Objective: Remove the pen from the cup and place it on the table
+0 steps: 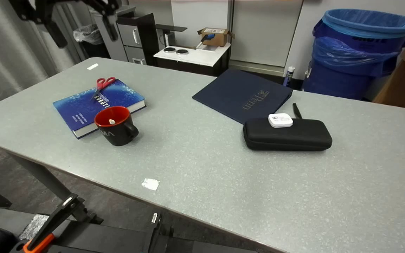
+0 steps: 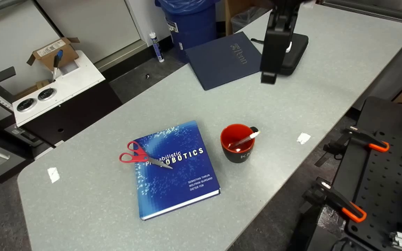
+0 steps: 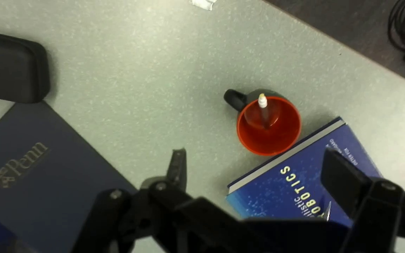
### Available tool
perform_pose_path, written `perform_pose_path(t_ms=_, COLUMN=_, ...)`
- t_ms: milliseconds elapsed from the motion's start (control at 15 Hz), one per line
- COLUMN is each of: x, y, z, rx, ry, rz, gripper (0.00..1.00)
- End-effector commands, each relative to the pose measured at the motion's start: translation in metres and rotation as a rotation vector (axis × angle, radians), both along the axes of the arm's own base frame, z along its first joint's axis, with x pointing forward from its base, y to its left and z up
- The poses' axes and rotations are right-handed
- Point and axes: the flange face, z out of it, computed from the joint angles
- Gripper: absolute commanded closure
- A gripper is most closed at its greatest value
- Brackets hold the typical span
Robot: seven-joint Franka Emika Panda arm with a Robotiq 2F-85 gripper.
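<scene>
Your gripper (image 3: 254, 151) gapes, holding nothing; pen (image 2: 245, 139) leans in cup (image 2: 235, 157). You seemingly have everything left: grasp, lift, lay on table (image 1: 195, 154).

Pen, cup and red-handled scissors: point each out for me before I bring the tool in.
Pen (image 2: 245, 140), in an exterior view: middle of its visible shaft.
Cup (image 1: 120, 133), in an exterior view: dark outer wall, below the rim.
Scissors (image 2: 146, 158), in an exterior view: where handles meet blades.
</scene>
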Motion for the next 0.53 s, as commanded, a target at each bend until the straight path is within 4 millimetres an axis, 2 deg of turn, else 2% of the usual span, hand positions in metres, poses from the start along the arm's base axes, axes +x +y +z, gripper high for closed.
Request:
perform_pose_path(t_ms=0, x=0.0072, y=0.0105, z=-0.0392, rx=0.03, ry=0.051, rz=0.083, gripper=0.0)
perform_pose_path(t_ms=467, x=0.0045, y=0.0143, z=-0.044, rx=0.002, ry=0.077, rz=0.102, gripper=0.0)
